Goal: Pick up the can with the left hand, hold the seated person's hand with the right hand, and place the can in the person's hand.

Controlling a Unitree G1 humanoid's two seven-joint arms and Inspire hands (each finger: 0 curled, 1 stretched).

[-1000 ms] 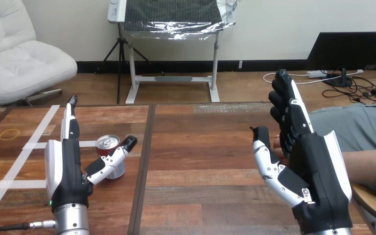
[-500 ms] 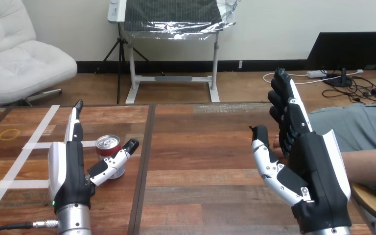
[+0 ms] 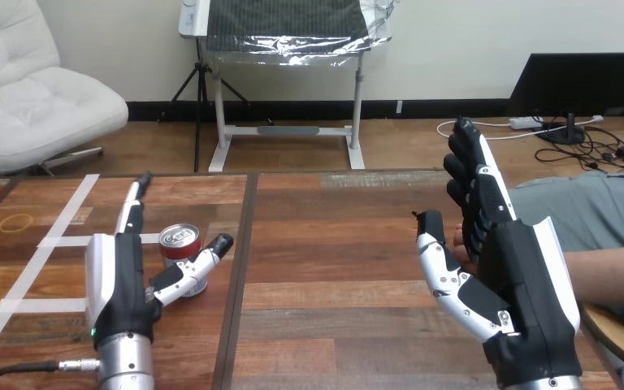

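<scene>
A small red can (image 3: 183,246) with a silver lid stands upright on the wooden table (image 3: 333,244) at the left. My left hand (image 3: 122,280) is beside it with straight fingers on the can's left and the thumb passing in front of it, open. My right hand (image 3: 508,284) is raised at the right, open with fingers straight up. The person's hand (image 3: 461,238) lies on the table just behind my right hand, mostly hidden by it; their forearm (image 3: 613,276) reaches in from the right edge.
White tape strips (image 3: 57,236) and a yellow rubber band (image 3: 16,221) lie on the table's left part. A dark seam (image 3: 240,268) runs down the table between the can and my right hand.
My left hand has shifted right, closer to the can, with its fingers sinking a little lower. My right hand and the person's hand have stayed put.
</scene>
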